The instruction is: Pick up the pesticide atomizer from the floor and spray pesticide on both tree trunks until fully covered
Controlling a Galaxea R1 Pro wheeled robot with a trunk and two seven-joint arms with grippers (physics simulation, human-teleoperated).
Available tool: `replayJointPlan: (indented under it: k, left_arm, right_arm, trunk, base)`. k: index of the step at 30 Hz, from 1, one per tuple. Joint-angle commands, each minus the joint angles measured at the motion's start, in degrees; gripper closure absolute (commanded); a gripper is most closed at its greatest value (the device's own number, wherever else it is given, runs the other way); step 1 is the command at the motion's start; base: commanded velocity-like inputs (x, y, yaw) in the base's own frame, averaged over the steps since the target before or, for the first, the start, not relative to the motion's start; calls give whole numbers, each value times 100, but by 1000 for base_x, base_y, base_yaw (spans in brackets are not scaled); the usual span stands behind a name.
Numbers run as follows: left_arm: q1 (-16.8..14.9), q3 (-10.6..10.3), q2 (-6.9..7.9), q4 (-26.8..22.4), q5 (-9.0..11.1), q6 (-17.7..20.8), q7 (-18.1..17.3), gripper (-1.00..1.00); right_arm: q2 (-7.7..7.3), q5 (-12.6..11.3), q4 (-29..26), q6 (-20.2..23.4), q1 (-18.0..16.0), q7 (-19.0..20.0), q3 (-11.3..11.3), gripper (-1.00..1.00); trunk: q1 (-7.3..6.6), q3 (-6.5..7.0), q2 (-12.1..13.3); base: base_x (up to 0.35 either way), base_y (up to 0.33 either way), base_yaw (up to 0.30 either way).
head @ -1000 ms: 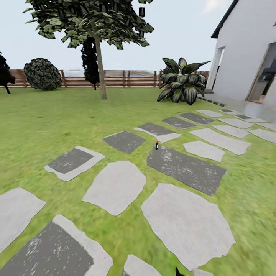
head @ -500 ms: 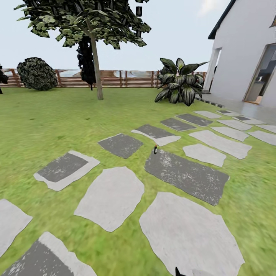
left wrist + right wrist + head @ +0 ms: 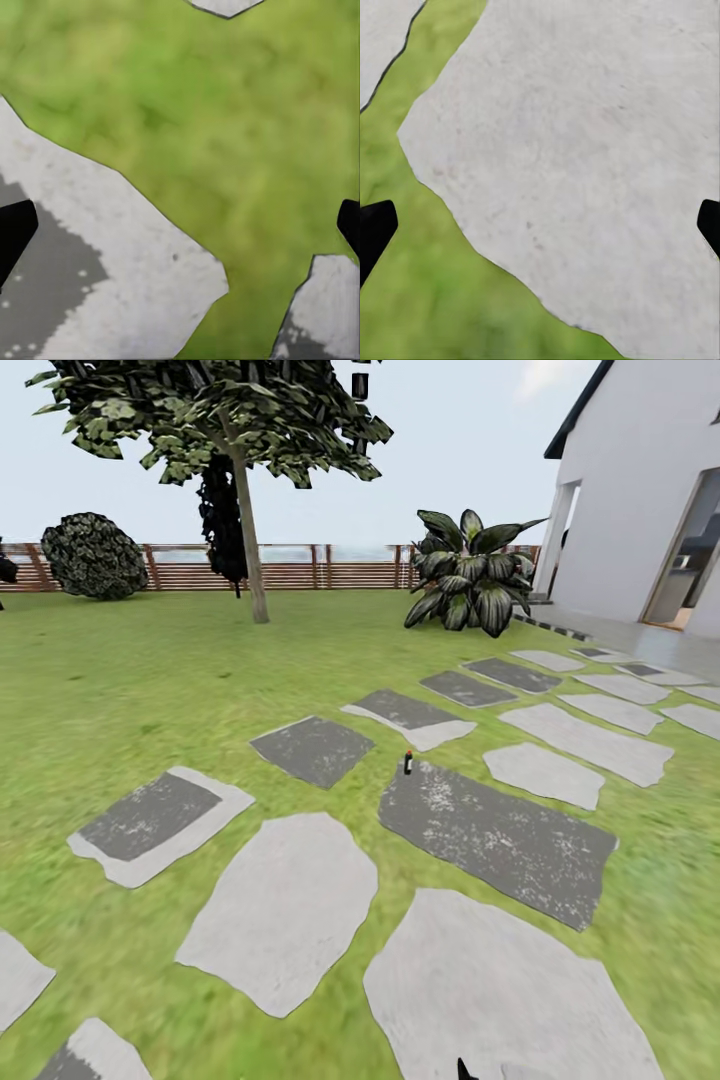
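The spray bottle (image 3: 408, 762) stands upright on the far corner of a dark paving stone (image 3: 497, 838), at the grass edge, well ahead of me and a little right of centre in the head view. One bottle counted. Around it I count roughly a dozen stepping stones, light and dark mixed, running toward the white house (image 3: 640, 500).

Step in hand, by my reading: approach, pickup not yet begun. Next move calls for driving closer along the stones, then lowering the trunk and one arm to floor level.

Left end effector (image 3: 180, 225): fingers (image 3: 13, 234) spread wide at the frame edges, nothing between them, grass and stone below. Right end effector (image 3: 540, 225): likewise wide open and empty, over a pale stone (image 3: 585, 165).

One tree (image 3: 246, 530) with a thin trunk stands far off by the slatted fence (image 3: 330, 566); one broad-leaved bush (image 3: 470, 572), one round shrub (image 3: 95, 555).
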Motion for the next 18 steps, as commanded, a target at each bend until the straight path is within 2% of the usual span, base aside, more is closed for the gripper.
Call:
replayJointPlan:
  k: [1,18]
  left_arm:
    - [0,0,0,0,-1,0,0,-100]
    - [0,0,0,0,-3,0,0,-100]
  right_arm:
    - [0,-2,3,0,0,0,0,-100]
    - [-1,0,3,0,0,0,0,-100]
  trunk:
    - [0,0,0]
    - [0,0,0]
  base:
    - [339,0,0]
    - [339,0,0]
